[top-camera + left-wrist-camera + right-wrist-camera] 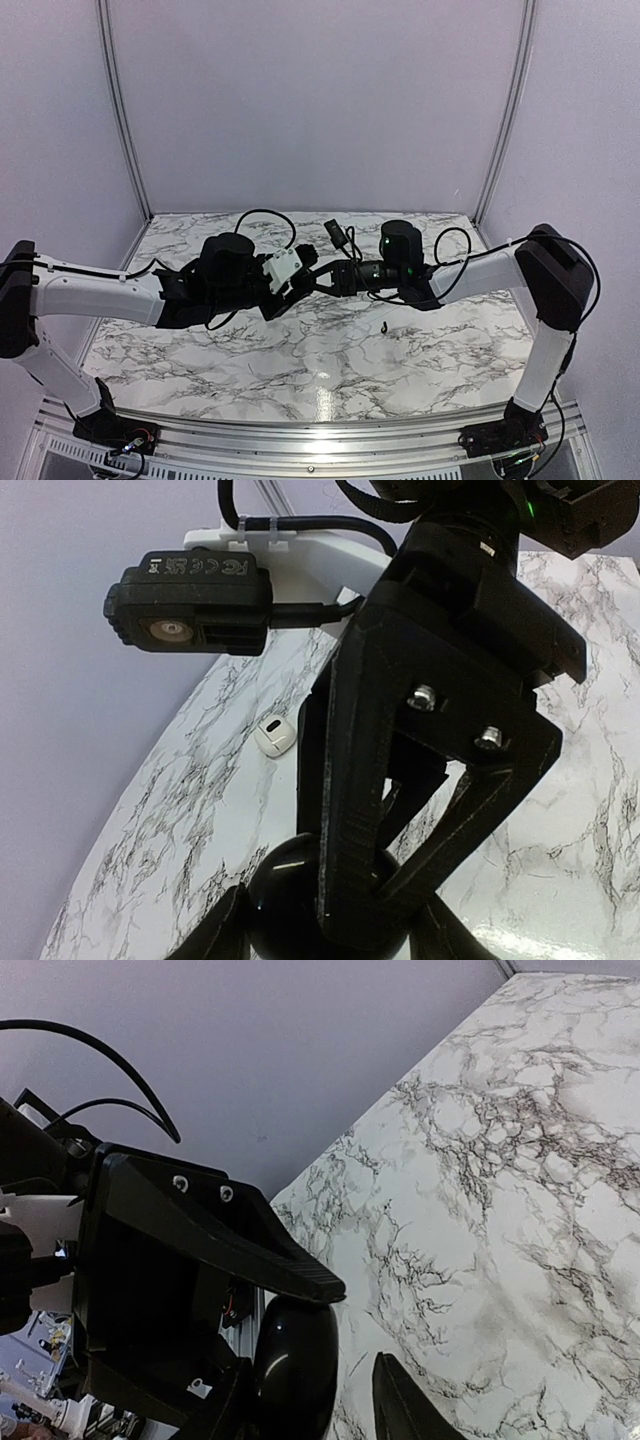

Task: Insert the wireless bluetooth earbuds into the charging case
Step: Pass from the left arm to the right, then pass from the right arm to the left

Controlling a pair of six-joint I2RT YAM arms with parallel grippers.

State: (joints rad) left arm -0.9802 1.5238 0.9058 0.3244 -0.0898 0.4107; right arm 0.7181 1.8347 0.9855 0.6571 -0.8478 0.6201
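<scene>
Between the two arms, above mid-table, the claws meet tip to tip.

Hidden / unclear:
- The left gripper [298,292] has its fingers either side of a glossy black rounded charging case [285,890] and holds it at a middling width. The contact points are cut off by the lower edge of the left wrist view. Cannot tell whether the case lid is up or down.
- The right gripper [375,905] has two black fingers forming a V that converges on the top of the case, with gaps showing between them higher up. The tips are black on black, so I cannot tell whether they are closed or whether anything is pinched there.
- In the right wrist view both of its own fingers show, at the bottom edge; the left claw blocks most of the rest.
- One tiny black hook-shaped earbud [386,327] lies on the white, grey-veined marble-pattern table top [200,350]. It sits apart from the right claw, on the side toward the arm bases, touching nothing. It is too small for detail.
- A small white oval item with a dark dot [272,735] rests on the marble beyond the right claw. Identity unclear.

Writing:
- The black camera module [190,605] on the right wrist, above the claw, carries white FC and CE marks. The smaller print beside them is unreadable.
</scene>
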